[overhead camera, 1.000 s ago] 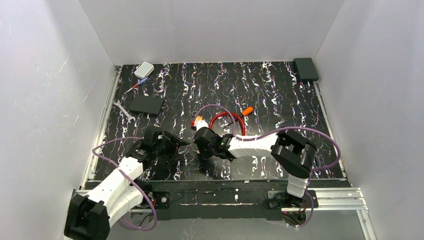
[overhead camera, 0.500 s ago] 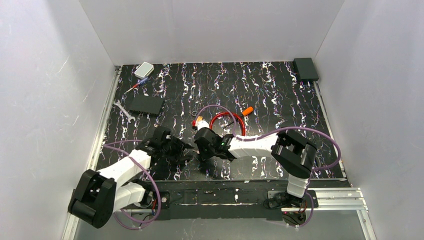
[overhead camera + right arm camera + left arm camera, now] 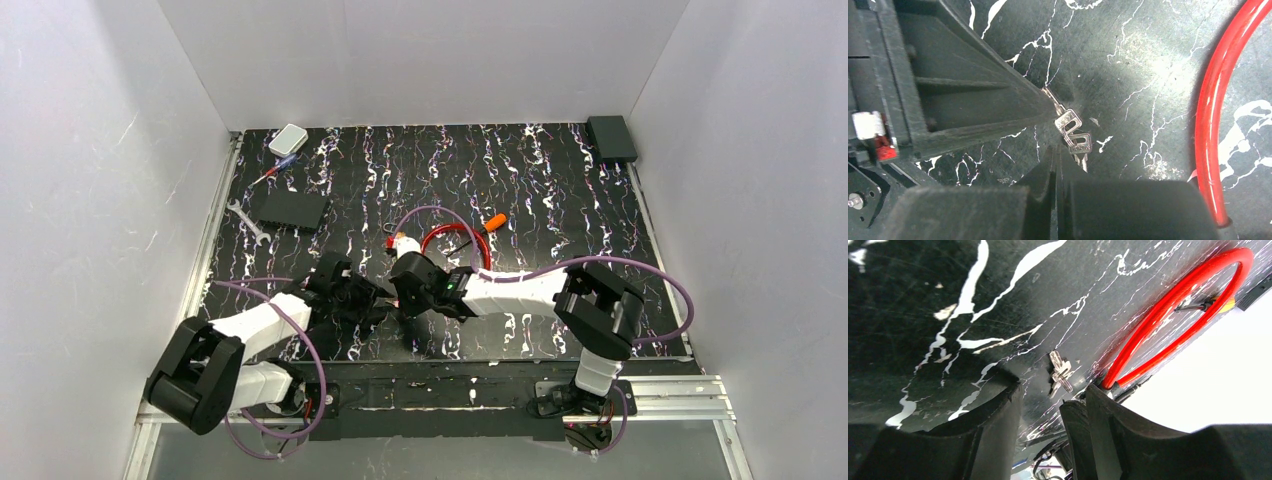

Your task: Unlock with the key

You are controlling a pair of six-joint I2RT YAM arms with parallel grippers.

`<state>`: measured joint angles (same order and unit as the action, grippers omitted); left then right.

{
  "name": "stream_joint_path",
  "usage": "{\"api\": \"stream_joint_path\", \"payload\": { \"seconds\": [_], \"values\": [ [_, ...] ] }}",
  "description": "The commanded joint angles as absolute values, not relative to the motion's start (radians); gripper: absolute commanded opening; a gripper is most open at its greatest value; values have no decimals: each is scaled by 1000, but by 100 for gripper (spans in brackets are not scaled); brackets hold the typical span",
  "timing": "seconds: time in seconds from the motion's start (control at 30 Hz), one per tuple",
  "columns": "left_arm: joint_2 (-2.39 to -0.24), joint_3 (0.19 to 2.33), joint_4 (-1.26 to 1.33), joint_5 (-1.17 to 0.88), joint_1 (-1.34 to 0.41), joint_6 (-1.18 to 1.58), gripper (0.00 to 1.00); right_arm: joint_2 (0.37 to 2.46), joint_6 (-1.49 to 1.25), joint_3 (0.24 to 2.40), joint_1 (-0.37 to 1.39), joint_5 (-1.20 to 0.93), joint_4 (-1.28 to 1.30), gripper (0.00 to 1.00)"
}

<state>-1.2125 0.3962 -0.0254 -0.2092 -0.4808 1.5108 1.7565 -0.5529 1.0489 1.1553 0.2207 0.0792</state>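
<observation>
Keys (image 3: 1074, 132) are lying flat on the mat (image 3: 560, 180), two on one ring, right at both claws' tips. Mat is carrying everything. Red cable (image 3: 1173, 305) is looping beyond the keys, off to the left claw's front-right. Left claw (image 3: 1050, 390) is standing about half open with nothing between the jaws and the keys just ahead of its gap. In the right wrist view one of its fingers looks to be touching a key blade. Right claw (image 3: 1055, 155) is sitting pinched fully shut, gripping nothing, second key just past its tip.

Change: over the last second the left arm has been swinging in toward the right claw, jaws narrowing from wider. Right claw is rising slightly. My read: left is lining up a pinch on the keys; grab not made, unlocking not begun.

Pointing: the pair's long axis is running claw tip to claw tip. One blade is aiming at the left claw, the other at the right claw, heads meeting mid.
</observation>
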Motion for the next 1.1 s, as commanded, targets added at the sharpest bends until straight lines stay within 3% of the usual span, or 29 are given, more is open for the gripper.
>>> {"api": "stream_joint_path", "payload": {
  "seconds": [0.0, 0.17, 0.3, 0.47, 0.73, 1.07],
  "values": [
    [-1248, 412, -19, -162, -498, 1525, 48, 1695, -569, 1062, 1150, 224, 65, 1],
    [-1225, 410, -38, -134, -499, 1522, 47, 1714, -515, 1080, 1150, 230, 101, 2],
    [-1167, 403, -82, -93, -499, 1516, 47, 1731, -452, 1087, 1150, 247, 134, 34],
    [-1136, 395, -96, -68, -498, 1508, 47, 1756, -398, 1097, 1150, 238, 135, 51],
    [-1138, 393, -94, -64, -498, 1500, 47, 1804, -357, 1149, 1150, 239, 138, 47],
    [-1151, 393, -80, -63, -498, 1493, 47, 1858, -346, 1166, 1150, 233, 140, 25]
  ]
}}
